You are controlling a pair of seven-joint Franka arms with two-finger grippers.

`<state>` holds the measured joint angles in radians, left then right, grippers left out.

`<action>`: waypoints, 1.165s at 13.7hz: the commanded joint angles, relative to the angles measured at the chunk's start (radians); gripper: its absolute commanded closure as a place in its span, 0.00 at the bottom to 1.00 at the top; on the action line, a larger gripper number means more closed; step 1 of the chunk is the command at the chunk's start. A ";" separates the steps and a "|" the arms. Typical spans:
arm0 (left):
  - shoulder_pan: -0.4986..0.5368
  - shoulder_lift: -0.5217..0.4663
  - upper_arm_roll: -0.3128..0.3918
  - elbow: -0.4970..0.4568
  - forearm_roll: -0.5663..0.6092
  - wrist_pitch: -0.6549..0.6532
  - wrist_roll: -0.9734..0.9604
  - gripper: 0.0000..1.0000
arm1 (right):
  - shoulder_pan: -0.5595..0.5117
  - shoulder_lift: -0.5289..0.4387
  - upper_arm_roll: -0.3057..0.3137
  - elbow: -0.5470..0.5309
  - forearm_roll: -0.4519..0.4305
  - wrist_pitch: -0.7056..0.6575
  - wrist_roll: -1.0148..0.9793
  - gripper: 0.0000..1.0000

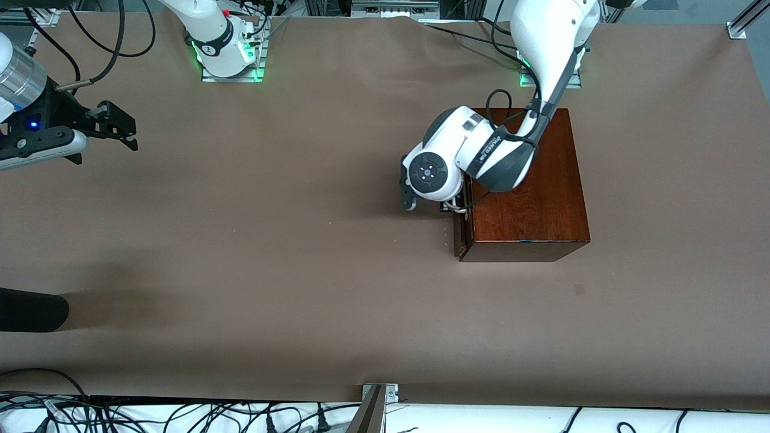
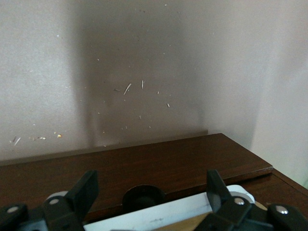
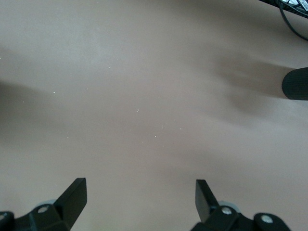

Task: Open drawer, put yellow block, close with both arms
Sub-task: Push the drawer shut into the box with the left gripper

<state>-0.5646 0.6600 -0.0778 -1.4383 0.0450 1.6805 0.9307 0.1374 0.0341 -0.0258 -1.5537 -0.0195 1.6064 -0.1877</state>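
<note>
The dark mahogany box (image 1: 529, 198) stands toward the left arm's end of the table. Its drawer front (image 1: 463, 231) faces the table's middle. I cannot tell if the drawer is out at all. My left gripper (image 1: 452, 207) is down at the drawer front, mostly hidden under its own wrist. In the left wrist view my left gripper (image 2: 150, 178) is open, with the white handle (image 2: 159, 214) lying between its fingers and the box top (image 2: 168, 161) just past it. My right gripper (image 1: 123, 127) is open and empty over bare table at the right arm's end; it shows open in the right wrist view (image 3: 139, 184). The yellow block is out of view.
A black rounded object (image 1: 30, 310) sticks in over the table's edge at the right arm's end, nearer the front camera; it also shows in the right wrist view (image 3: 294, 84). Brown table cover (image 1: 271, 240) lies bare between the arms. Cables run along the near edge.
</note>
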 commanded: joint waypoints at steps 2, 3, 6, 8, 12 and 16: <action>-0.004 -0.056 -0.005 -0.021 0.023 0.002 0.001 0.00 | -0.022 0.006 0.021 0.021 -0.017 -0.026 -0.001 0.00; -0.003 -0.080 -0.007 0.001 0.013 0.005 -0.042 0.00 | -0.022 0.004 0.021 0.018 -0.016 -0.031 0.001 0.00; 0.034 -0.184 0.003 0.031 -0.016 0.001 -0.196 0.00 | -0.022 0.003 0.021 0.020 -0.004 -0.042 0.014 0.00; 0.078 -0.232 0.006 0.075 0.002 -0.039 -0.219 0.00 | -0.021 0.001 0.024 0.021 0.001 -0.040 0.019 0.00; 0.133 -0.293 0.140 0.151 0.006 -0.131 -0.236 0.00 | -0.019 0.000 0.023 0.021 0.003 -0.048 0.020 0.00; 0.290 -0.437 0.147 0.000 0.000 -0.021 -0.384 0.00 | -0.016 -0.003 0.038 0.021 0.004 -0.049 0.108 0.00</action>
<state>-0.3337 0.3288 0.0797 -1.3164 0.0454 1.5989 0.6434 0.1346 0.0333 -0.0155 -1.5517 -0.0209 1.5815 -0.1262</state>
